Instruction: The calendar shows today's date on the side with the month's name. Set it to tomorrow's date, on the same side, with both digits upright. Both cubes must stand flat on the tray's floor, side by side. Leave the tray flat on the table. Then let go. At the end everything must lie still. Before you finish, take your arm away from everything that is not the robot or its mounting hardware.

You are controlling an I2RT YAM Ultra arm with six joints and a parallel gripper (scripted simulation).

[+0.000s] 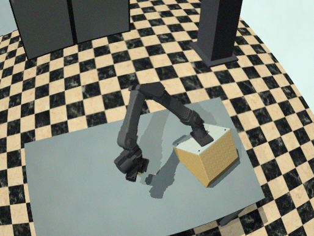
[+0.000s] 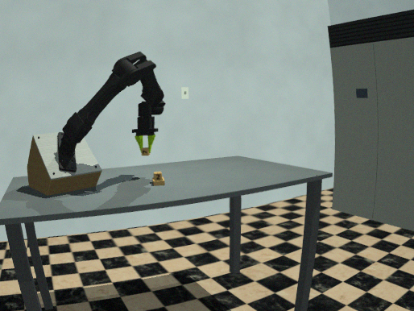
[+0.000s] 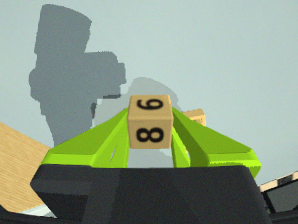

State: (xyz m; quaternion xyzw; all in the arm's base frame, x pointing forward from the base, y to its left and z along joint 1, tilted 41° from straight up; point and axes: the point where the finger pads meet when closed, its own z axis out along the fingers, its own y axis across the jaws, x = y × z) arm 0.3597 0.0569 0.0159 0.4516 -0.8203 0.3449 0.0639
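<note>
The pincer point(image 2: 145, 150) hangs well above the table point(image 2: 242, 171), its green fingers closed on one wooden cube point(image 3: 149, 121) that shows a 9 and an 8. Below it and a little aside stands the tray point(image 2: 158, 182) with the other cube point(image 2: 158, 176), which shows a 2. I judge the task is about half done: the held cube must go back in the tray, correctly turned, and then be released.

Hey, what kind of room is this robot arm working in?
Probably a workshop or lab-type room, sparsely furnished: a plain grey table carries the arm on a wooden wedge base, tall grey cabinets stand by the wall, and the floor is black-and-tan checkered tile.
</note>
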